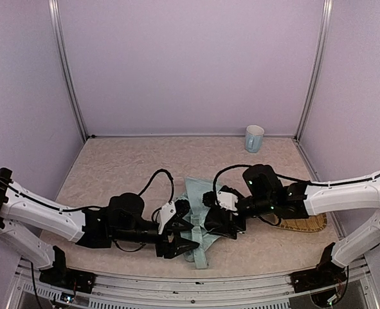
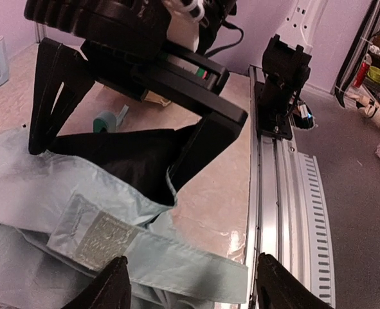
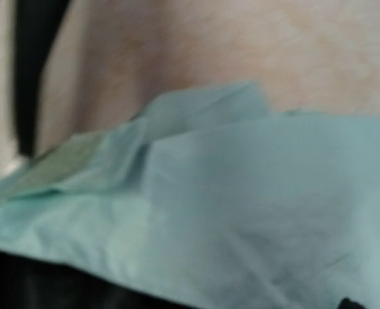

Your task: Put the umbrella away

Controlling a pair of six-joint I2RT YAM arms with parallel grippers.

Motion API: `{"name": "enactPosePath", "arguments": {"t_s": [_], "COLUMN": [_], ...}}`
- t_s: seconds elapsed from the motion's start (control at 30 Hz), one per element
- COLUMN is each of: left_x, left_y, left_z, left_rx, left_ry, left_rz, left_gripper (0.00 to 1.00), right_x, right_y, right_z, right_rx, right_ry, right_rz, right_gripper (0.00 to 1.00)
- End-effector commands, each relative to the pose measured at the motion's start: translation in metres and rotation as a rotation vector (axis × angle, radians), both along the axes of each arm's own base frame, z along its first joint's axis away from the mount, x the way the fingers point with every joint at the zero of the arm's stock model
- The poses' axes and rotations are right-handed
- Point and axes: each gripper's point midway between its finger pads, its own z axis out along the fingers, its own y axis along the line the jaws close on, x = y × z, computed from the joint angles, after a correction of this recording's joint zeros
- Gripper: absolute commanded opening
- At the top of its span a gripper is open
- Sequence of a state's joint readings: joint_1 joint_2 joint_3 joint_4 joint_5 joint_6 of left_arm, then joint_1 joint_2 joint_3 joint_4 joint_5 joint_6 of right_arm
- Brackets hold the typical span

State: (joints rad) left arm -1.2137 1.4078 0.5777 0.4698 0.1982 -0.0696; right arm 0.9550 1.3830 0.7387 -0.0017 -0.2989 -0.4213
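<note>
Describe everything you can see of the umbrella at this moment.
The umbrella lies collapsed and crumpled on the near side of the table. Its thin, creased pale mint fabric shows black lining in one fold. A loose closure strap with a grey fastening patch lies between the open left gripper's fingers. The open right gripper straddles the black fold, fingertips on the cloth. No shaft is visible.

Umbrella [image 1: 197, 193]: collapsed but not rolled, pale mint-blue fabric lying loose and crumpled on the table [image 1: 125, 167] near the front edge, black lining [image 2: 125, 154] exposed in a fold, closure strap [image 2: 144, 254] with pale fastener patch lying flat, unfastened.
</note>
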Motion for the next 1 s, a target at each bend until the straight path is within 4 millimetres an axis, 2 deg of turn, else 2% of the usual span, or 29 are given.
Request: {"name": "enactPosePath", "arguments": {"t_s": [0.0, 0.1, 0.17, 0.3, 0.33, 0.47, 0.6, 0.83, 0.9, 0.97], "left_x": [0.007, 0.007, 0.008, -0.002, -0.005, -0.008, -0.009, -0.006, 0.000, 0.005], "left_y": [-0.012, -0.031, -0.038, -0.031, -0.028, -0.015, -0.009, 0.002, 0.008, 0.016], "left_z": [0.017, 0.011, 0.008, 0.009, 0.011, 0.015, 0.013, -0.009, -0.009, 0.000], "left_rx": [-0.133, -0.124, -0.108, -0.119, -0.122, -0.115, -0.090, -0.001, -0.004, -0.061], "left_ry": [0.035, 0.054, 0.072, 0.062, 0.055, 0.034, 0.027, 0.050, 0.045, 0.029], "left_rz": [0.049, 0.027, 0.032, 0.020, 0.019, 0.031, 0.031, 0.069, 0.115, 0.141], "left_gripper": [0.66, 0.63, 0.46, 0.02, 0.00, 0.00, 0.00, 0.00, 0.19, 0.38], "right_x": [0.025, 0.031, 0.028, 0.021, 0.019, 0.016, 0.021, 0.020, 0.012, 0.009], "right_y": [0.015, 0.011, 0.010, 0.006, 0.005, 0.002, 0.000, -0.008, -0.005, -0.003], "right_z": [0.021, 0.015, 0.010, 0.002, 0.002, 0.002, 0.001, 0.016, 0.016, 0.016], "right_rx": [0.145, 0.135, 0.115, 0.071, 0.065, 0.047, 0.014, 0.019, 0.044, 0.059], "right_ry": [-0.046, -0.047, -0.043, -0.022, -0.024, -0.040, -0.058, -0.106, -0.099, -0.093], "right_rz": [-0.120, -0.165, -0.157, -0.126, -0.118, -0.093, -0.110, -0.106, -0.061, -0.045], "right_gripper": [1.00, 1.00, 1.00, 1.00, 1.00, 1.00, 1.00, 1.00, 1.00, 1.00]}}
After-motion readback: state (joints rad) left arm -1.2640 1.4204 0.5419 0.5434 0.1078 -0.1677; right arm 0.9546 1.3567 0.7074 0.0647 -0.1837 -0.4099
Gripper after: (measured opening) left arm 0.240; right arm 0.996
